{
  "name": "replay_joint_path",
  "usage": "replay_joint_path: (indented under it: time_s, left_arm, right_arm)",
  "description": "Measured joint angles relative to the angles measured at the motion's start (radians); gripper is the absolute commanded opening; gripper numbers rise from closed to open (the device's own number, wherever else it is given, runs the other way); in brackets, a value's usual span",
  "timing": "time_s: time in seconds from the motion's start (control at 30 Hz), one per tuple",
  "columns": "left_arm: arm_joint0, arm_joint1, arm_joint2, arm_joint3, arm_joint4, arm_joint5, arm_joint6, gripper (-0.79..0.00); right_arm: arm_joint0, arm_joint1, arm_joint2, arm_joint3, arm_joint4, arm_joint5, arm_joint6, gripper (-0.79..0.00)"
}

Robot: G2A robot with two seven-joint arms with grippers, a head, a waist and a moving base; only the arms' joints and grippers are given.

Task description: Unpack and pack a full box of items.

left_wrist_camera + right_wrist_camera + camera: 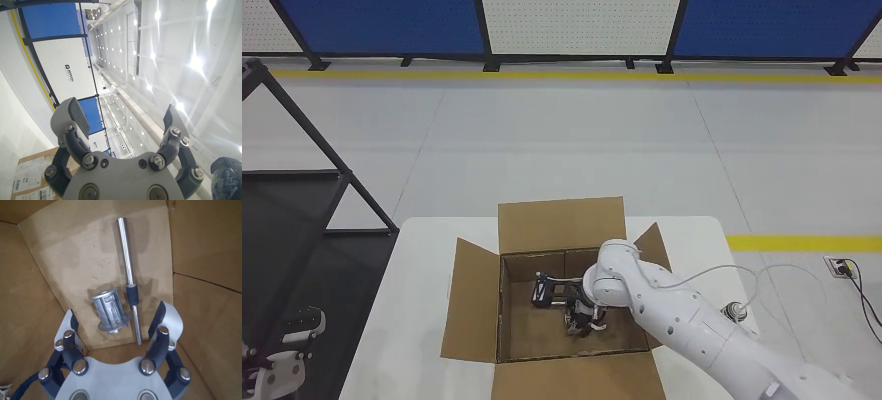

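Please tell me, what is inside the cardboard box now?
On the floor of the cardboard box lie a metal rod and a grey slotted cylinder, side by side. The right gripper, open above them, hides part of the floor.

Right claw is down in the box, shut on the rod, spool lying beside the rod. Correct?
Not quite. The right claw is open and holds nothing, not shut on the rod. The right wrist view shows this: the rod lies loose on the floor of the box. The rest stands: the claw is down in the box, and the spool lies beside the rod.
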Motion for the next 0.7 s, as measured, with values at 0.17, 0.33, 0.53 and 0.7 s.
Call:
replay_joint_path:
  time_s: [0.17,0.33,0.53,0.7]
  left_arm:
    - [0.0,0.0,0.0,0.0,0.0,0.0,0.0,0.0]
    - [0.0,0.0,0.0,0.0,0.0,0.0,0.0,0.0]
    - [0.0,0.0,0.0,0.0,0.0,0.0,0.0,0.0]
    - [0.0,0.0,0.0,0.0,0.0,0.0,0.0,0.0]
  right_arm:
    - [-0.014,0.032,0.044,-0.096,-0.04,0.026,0.015,0.0]
    - [-0.068,0.106,0.151,-0.316,-0.105,0.055,0.051,0.0]
    - [-0.253,0.233,0.382,-0.745,-0.197,0.029,0.154,0.0]
    - [-0.447,0.305,0.597,-1.086,-0.252,-0.01,0.153,0.0]
